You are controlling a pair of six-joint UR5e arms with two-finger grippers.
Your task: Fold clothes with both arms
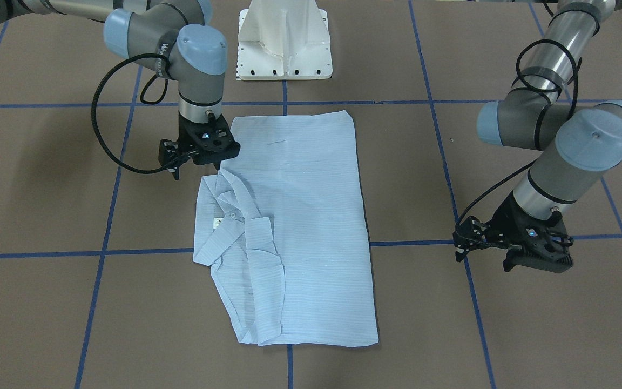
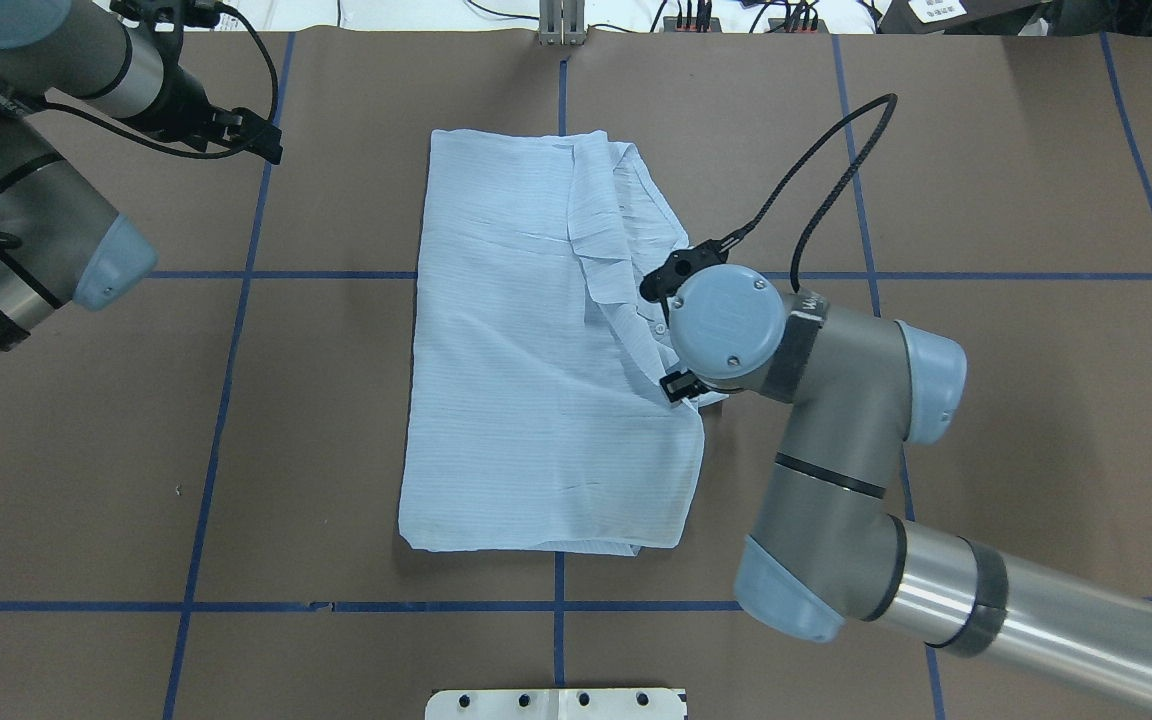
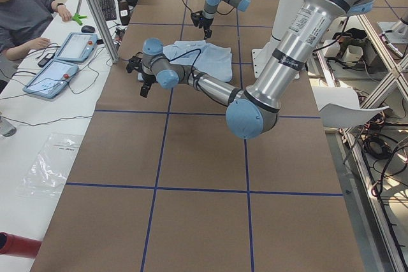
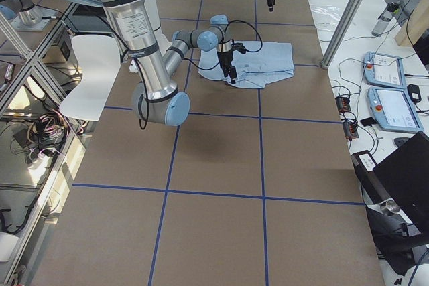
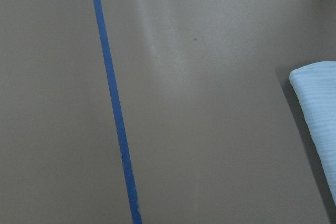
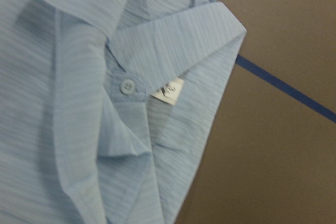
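Note:
The light-blue shirt (image 1: 311,216) lies folded into a long rectangle at the table's middle, with its collar (image 1: 230,216) and neck label (image 1: 216,222) facing up. It also shows in the overhead view (image 2: 516,380). My right gripper (image 1: 211,162) points down at the shirt's edge just beside the collar. Its wrist view shows the collar (image 6: 173,51), the label (image 6: 169,90) and a button (image 6: 126,86), but no fingers. My left gripper (image 1: 508,263) hangs over bare table well away from the shirt, and only a shirt edge (image 5: 315,114) shows in its wrist view. Both grippers are open.
The white pedestal base (image 1: 284,43) stands behind the shirt. Blue tape lines (image 1: 106,216) cross the brown table. Tablets (image 3: 60,62) and a seated person (image 3: 25,17) are on the operators' side. A white chair (image 4: 90,78) stands beyond the robot's side.

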